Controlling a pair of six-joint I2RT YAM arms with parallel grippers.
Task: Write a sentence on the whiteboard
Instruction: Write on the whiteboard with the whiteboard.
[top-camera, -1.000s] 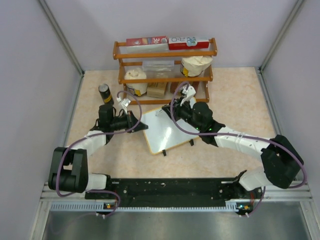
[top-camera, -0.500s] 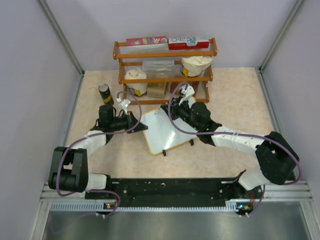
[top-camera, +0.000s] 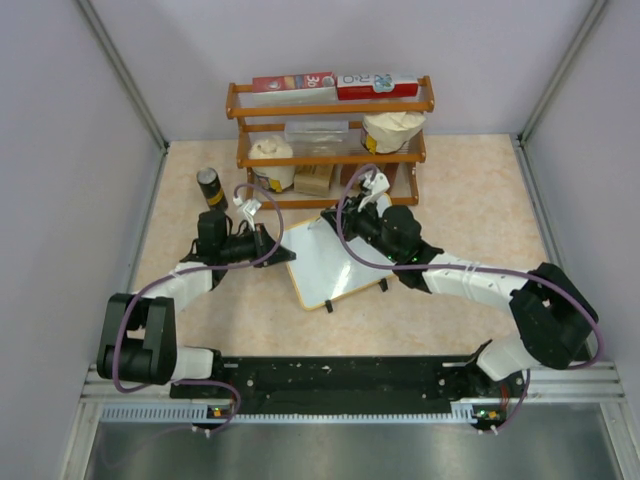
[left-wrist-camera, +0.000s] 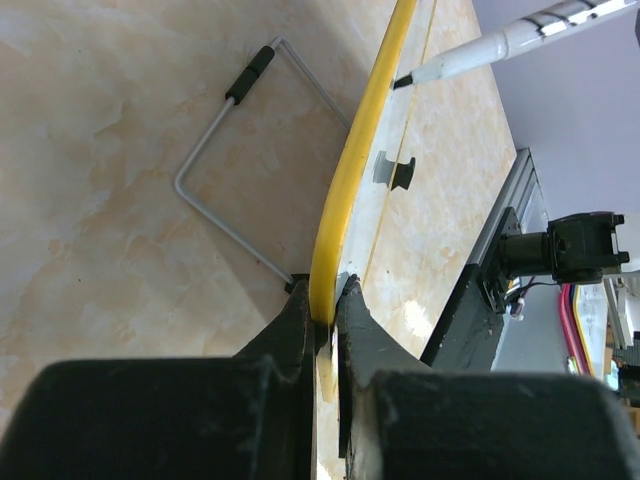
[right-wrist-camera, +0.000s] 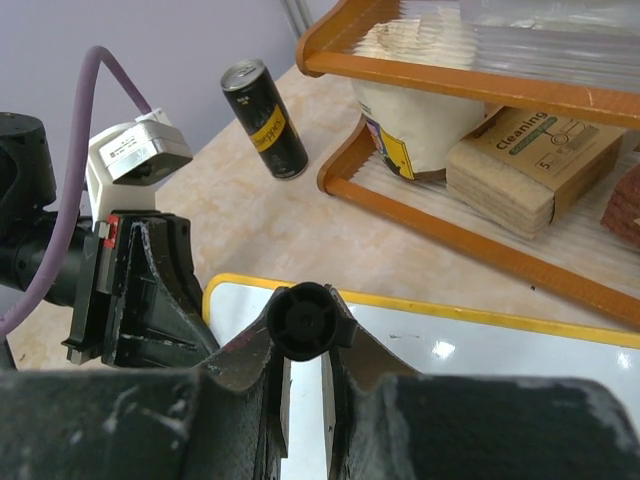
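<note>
Your left gripper (left-wrist-camera: 327, 305) is pinched narrow on the yellow rim of the small rectangular whiteboard (top-camera: 335, 262), steadying it by the edge. The board's thin grey wire stand (left-wrist-camera: 232, 165) lies on the table to the outer side of those fingers.

Your right gripper (right-wrist-camera: 305, 350) is closed around a slim white marker (left-wrist-camera: 480, 52). The marker's round black butt end shows between the fingers in the right wrist view. Its dark tip is set at the board's face near the far corner, ahead of and above the left fingers.

The sentence is barely begun, as far as these views go. The white surface ahead of the right fingers carries no legible script. One faint short mark just beyond the marker could be a first stroke or only glare; it is too small to tell.

So the grip on the board and the grip on the pen look done, and the pen is placed at the start. By my reading, nearly all the lettering is left to write.
</note>
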